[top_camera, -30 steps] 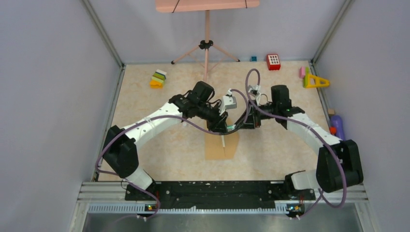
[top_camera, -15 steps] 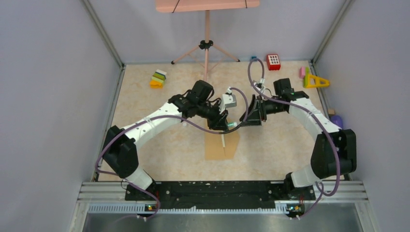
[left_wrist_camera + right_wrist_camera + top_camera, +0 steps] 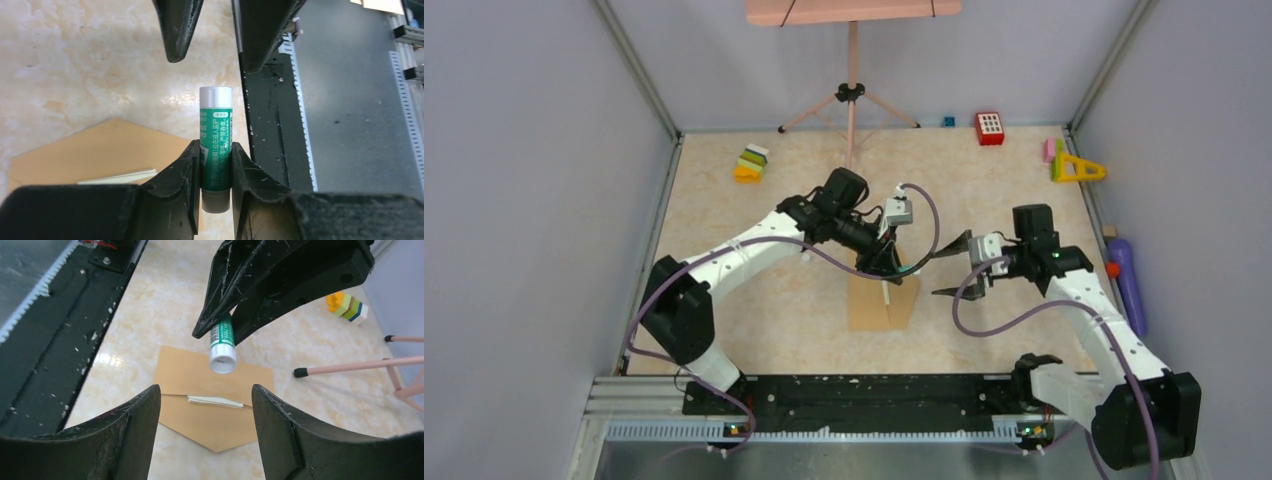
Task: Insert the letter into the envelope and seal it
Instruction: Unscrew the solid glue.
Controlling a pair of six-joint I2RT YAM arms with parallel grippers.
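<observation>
Left tool (image 3: pixel 215 155) pinches green glue stick (image 3: pixel 215 120) above brown envelope (image 3: pixel 195 372) on surface (image 3: pixel 150 315); right tool (image 3: pixel 205 391) spread, empty, nearby. Cream letter (image 3: pixel 215 400) edge peeks from envelope mouth.

Envelope (image 3: pixel 869 312), blocks (image 3: pixel 750 163) on marbled table (image 3: pixel 774 312)

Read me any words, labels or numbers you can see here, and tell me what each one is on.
Glue stick: white Chinese characters and a few Latin letters on the green label, too small and blurred to quote.
Envelope: no writing visible.
Letter: no writing visible.
</observation>
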